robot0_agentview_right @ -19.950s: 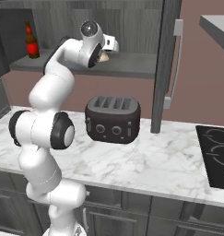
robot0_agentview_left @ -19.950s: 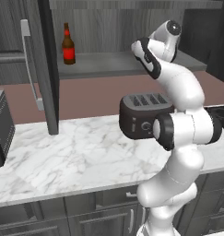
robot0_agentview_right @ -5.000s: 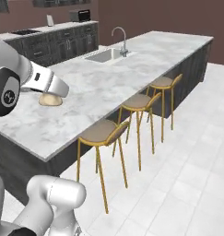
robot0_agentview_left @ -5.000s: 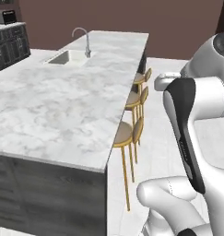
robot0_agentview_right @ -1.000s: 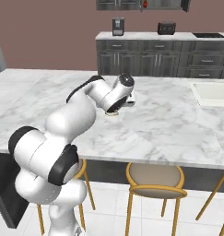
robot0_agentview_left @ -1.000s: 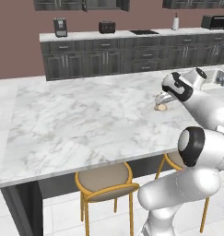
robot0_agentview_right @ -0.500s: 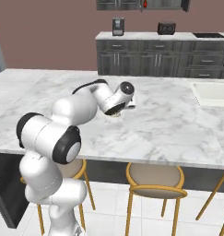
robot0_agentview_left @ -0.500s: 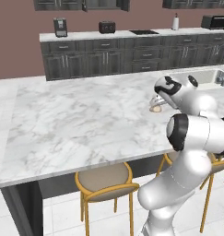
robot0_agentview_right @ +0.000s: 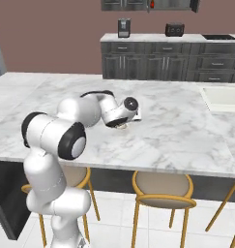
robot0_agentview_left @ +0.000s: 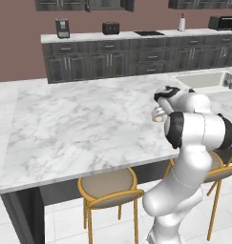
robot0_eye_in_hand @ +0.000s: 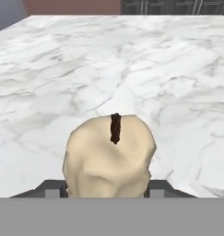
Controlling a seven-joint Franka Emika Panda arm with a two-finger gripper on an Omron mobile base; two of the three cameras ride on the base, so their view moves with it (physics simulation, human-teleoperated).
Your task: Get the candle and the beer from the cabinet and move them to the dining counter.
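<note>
Small stubby cream-coloured candle with a dark brown wick clamped between the two dark finger tips of the two-finger gripper, one tip at each side of the wax body. Held low over the large white grey-veined marble dining counter, at or just above the stone; actual contact with the top not discernible. Seen from the left base camera as a pale lump under the white hand, toward the right part of the island, well short of the sunken sink at the far right end. From the right base camera, tucked beneath the white wrist, arm folded low across the counter. Round-seated stools with yellow metal legs along the near edge of the island. Against the far wall, dark grey lower drawer units topped by a marble wall counter carrying a dark toaster and a coffee machine.
</note>
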